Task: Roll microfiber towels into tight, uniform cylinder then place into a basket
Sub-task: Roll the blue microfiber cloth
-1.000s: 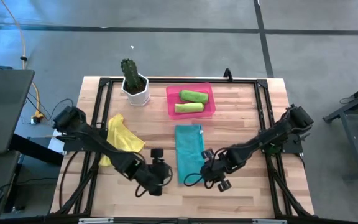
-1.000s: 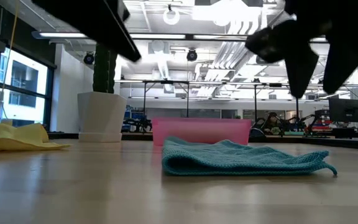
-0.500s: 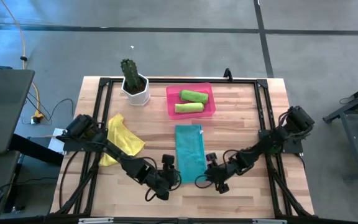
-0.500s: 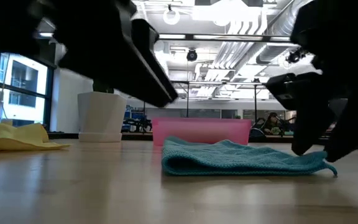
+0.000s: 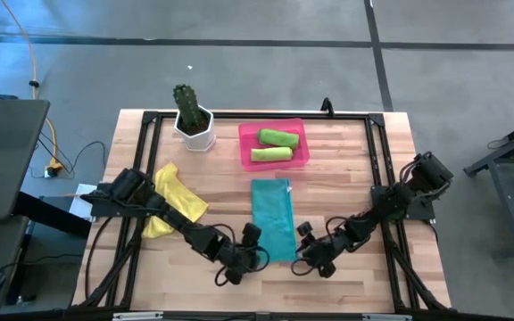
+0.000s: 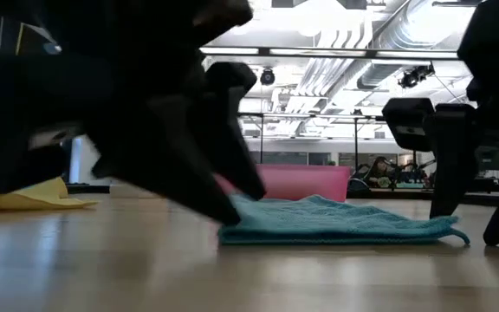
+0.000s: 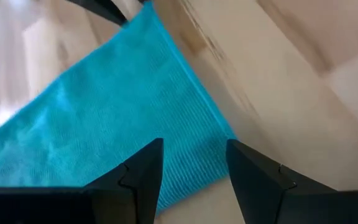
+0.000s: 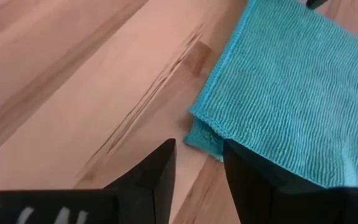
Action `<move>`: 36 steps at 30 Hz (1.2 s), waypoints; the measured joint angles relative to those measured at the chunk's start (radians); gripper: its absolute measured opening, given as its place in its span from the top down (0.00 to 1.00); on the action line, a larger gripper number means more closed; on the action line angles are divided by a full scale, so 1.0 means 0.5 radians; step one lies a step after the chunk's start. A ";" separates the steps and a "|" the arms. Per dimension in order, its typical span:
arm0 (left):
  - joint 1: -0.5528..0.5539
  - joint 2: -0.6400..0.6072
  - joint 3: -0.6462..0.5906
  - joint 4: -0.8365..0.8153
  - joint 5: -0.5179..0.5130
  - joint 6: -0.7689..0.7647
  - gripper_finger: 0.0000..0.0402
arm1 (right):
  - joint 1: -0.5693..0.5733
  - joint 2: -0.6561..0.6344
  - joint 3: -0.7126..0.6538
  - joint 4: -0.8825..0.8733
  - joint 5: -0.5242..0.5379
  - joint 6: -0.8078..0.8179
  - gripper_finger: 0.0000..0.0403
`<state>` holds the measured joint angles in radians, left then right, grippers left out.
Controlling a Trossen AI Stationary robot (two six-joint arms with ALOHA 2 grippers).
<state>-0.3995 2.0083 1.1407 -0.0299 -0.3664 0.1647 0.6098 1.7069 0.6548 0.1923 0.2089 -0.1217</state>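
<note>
The teal towel lies folded into a long flat strip on the table, running from near to far. It also shows in the low view. My left gripper is open, low over the towel's near left corner. My right gripper is open, and its fingers stand on either side of the near right corner. The pink basket holds two rolled lime green towels. The yellow towel lies crumpled at the left. My left gripper comes down slanting from the table's left, with one fingertip right at the towel's near left corner. I cannot tell whether it touches the cloth.
A white pot with a green cactus stands at the far left, beside the basket. A dark frame runs around the table's edges. Bare wood shows to the right of the teal towel.
Both grippers have gone down to the table at the teal towel's near end. My left gripper has moved toward the table's right, up to the near left corner. My right gripper has dropped beside the near right corner. The towel has stayed flat.
</note>
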 joint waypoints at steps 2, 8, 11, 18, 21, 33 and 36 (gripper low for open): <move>0.010 0.002 -0.002 -0.016 0.051 0.028 0.59 | -0.001 0.001 0.000 0.003 0.008 -0.037 0.68; 0.052 0.002 -0.001 -0.041 0.309 0.012 0.59 | 0.014 0.001 0.000 0.007 0.052 -0.022 0.68; 0.053 0.002 -0.001 -0.046 0.388 0.007 0.59 | 0.028 0.004 0.040 0.001 0.063 -0.043 0.68; 0.092 0.002 -0.001 -0.045 0.425 -0.117 0.59 | 0.018 0.004 0.102 0.016 0.061 -0.194 0.68; 0.101 0.002 -0.001 -0.052 0.425 -0.120 0.59 | -0.005 0.004 0.101 0.005 0.060 -0.215 0.68; 0.105 0.002 -0.001 -0.051 0.417 -0.164 0.59 | -0.015 0.155 0.106 0.111 0.067 -0.239 0.68; 0.104 0.002 -0.001 -0.051 0.417 -0.164 0.59 | -0.016 0.159 0.104 0.143 0.069 -0.230 0.68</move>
<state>-0.3473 2.0094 1.1400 -0.0555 -0.1578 0.0829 0.6018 1.7866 0.7067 0.2641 0.2432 -0.2367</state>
